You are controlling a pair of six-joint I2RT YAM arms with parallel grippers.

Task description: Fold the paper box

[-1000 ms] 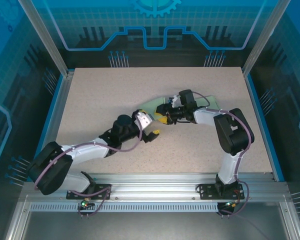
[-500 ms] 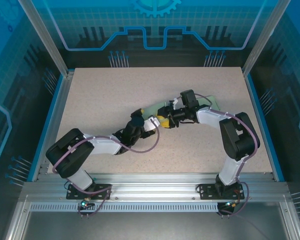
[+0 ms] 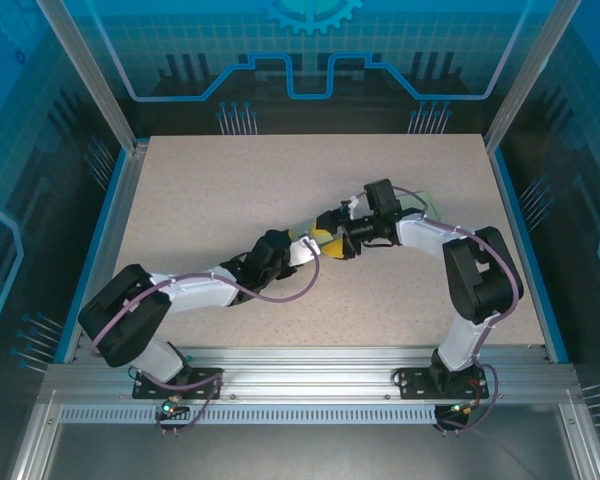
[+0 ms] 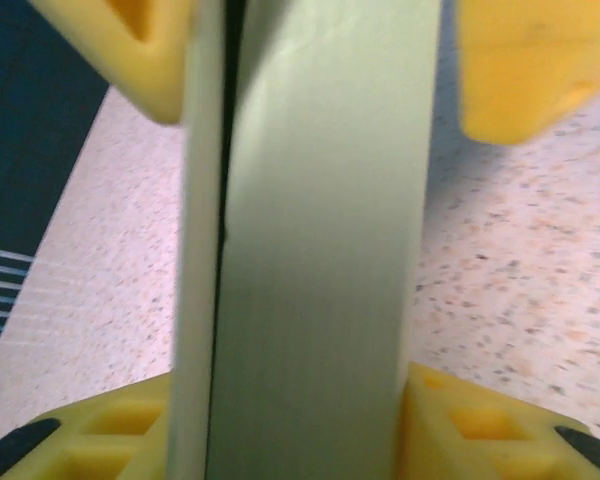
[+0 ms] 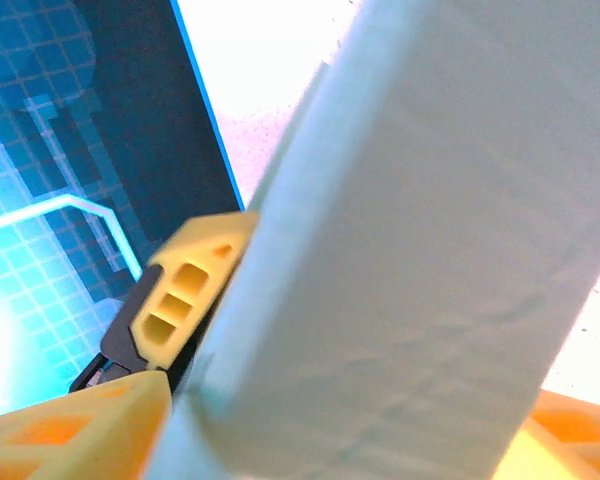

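Left arm [image 3: 190, 290]: stretched low from the near-left corner toward mid-table.
Left gripper [image 3: 315, 244]: yellow fingers [image 4: 110, 440] drawn in narrow against both faces of the paper box [image 4: 320, 250]; it has hold of it.
Paper box: pale green, mid-table between the two grippers; two layers edge-on with a thin dark gap between them.
Right gripper [image 3: 333, 242]: nose to nose with the left; fingers [image 5: 70, 430] straddle the box, set wider; cannot tell whether they press it.
Table [image 3: 180, 190]: speckled beige.
Back wall [image 3: 300, 60]: blue-lit panel.
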